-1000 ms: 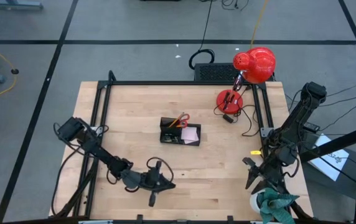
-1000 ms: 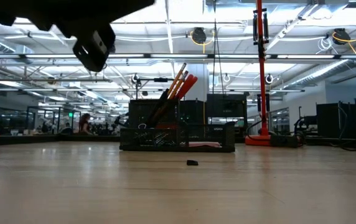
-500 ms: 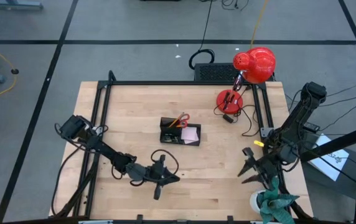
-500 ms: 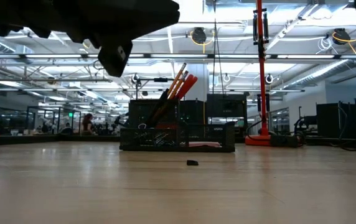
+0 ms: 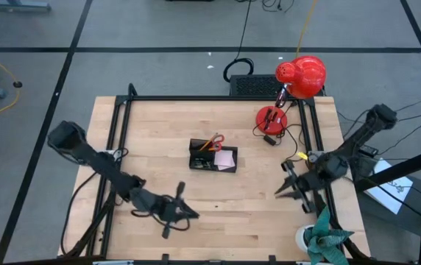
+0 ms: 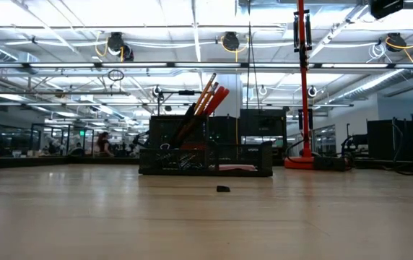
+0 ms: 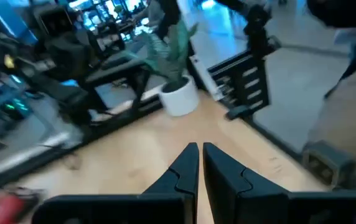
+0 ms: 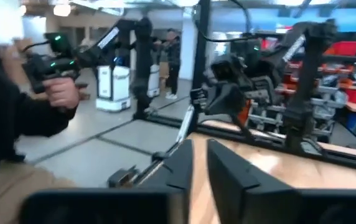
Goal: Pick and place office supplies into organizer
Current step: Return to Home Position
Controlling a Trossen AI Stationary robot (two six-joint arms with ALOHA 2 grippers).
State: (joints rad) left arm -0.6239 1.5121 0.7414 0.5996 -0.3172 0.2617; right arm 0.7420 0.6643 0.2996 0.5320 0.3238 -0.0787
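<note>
1. black organizer [image 5: 212,163] sits mid-tabletop [image 5: 159,125], with bare wood open on all sides out to the frame edges.
2. it holds red-handled scissors [image 5: 217,139], orange pencils [image 5: 207,143] and a pink sticky-note pad [image 5: 226,157].
3. left pincer [image 5: 194,215] and right pincer [image 5: 277,194] hover well apart from it, both empty with fingers together.
4. a tiny black clip [image 6: 223,189] lies near the organizer; red lamp [image 5: 271,118] and green plant [image 5: 327,239] stand along the right edge.

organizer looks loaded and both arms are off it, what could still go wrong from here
1. A small black piece lies on the table in front of the organizer; it may get left out.
2. The pencils and scissors stand tall and leaning; a low pass by the left gripper could tip them.
3. The right gripper sits near the plant and might snag it.
</note>
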